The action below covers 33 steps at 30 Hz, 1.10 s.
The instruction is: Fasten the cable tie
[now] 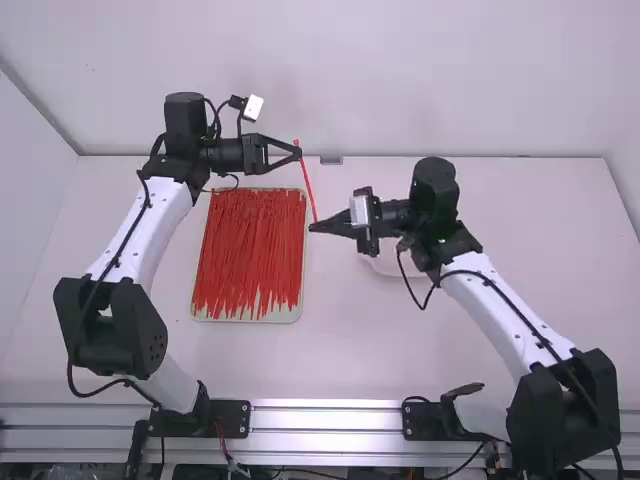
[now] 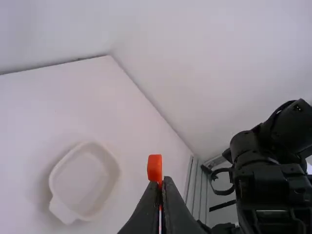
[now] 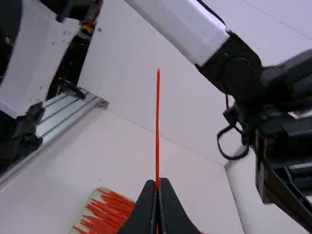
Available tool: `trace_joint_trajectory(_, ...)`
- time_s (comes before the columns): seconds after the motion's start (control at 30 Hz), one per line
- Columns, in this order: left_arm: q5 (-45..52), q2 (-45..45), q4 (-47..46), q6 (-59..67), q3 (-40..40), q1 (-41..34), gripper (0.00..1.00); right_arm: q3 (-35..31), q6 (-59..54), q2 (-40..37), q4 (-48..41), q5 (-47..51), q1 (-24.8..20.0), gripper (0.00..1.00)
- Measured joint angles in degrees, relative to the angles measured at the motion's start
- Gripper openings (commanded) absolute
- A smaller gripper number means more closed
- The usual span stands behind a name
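Observation:
One red cable tie (image 1: 306, 187) hangs in the air between both grippers, above the far right corner of the tray. My left gripper (image 1: 293, 152) is shut on its head end; in the left wrist view the orange-red head (image 2: 154, 167) sticks out just past the closed fingertips (image 2: 161, 187). My right gripper (image 1: 318, 227) is shut partway along the strap. In the right wrist view the thin strap (image 3: 158, 126) rises straight from between its fingers (image 3: 157, 187) toward the left arm (image 3: 185, 29).
A flat tray (image 1: 245, 318) holding dozens of loose red ties (image 1: 250, 250) lies left of the middle; the pile also appears by the right gripper (image 3: 105, 214). A small white dish (image 2: 83, 180) sits on the table beneath the right wrist (image 1: 378, 268).

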Motion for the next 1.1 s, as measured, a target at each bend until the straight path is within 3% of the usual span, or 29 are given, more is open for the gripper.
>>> trace_joint_trajectory(0.2, 0.0, 0.0, -1.7, 7.7, 0.0, 0.0, 0.02, 0.0, -2.0, 1.4, 0.9, -4.7, 0.0, 0.00)
trace_joint_trajectory(0.33, 0.0, 0.0, -3.4, 13.5, 0.0, 0.0, 0.02, 0.0, 3.3, 3.9, 6.8, -4.7, -0.1, 0.00)
trace_joint_trajectory(0.53, 0.0, 0.0, -2.8, 20.9, 0.0, 0.0, 0.02, 0.1, 28.5, 9.9, 27.3, 3.5, 0.3, 0.00)
trace_joint_trajectory(0.67, -0.2, 0.0, -2.8, 25.6, 0.0, 0.0, 0.02, 0.1, 43.8, 12.8, 34.6, 8.4, 0.4, 0.00)
trace_joint_trajectory(1.1, -0.4, 0.0, -2.2, 47.5, -3.3, 0.0, 0.02, 0.1, 75.7, 14.6, 35.9, 11.2, 0.4, 0.00)
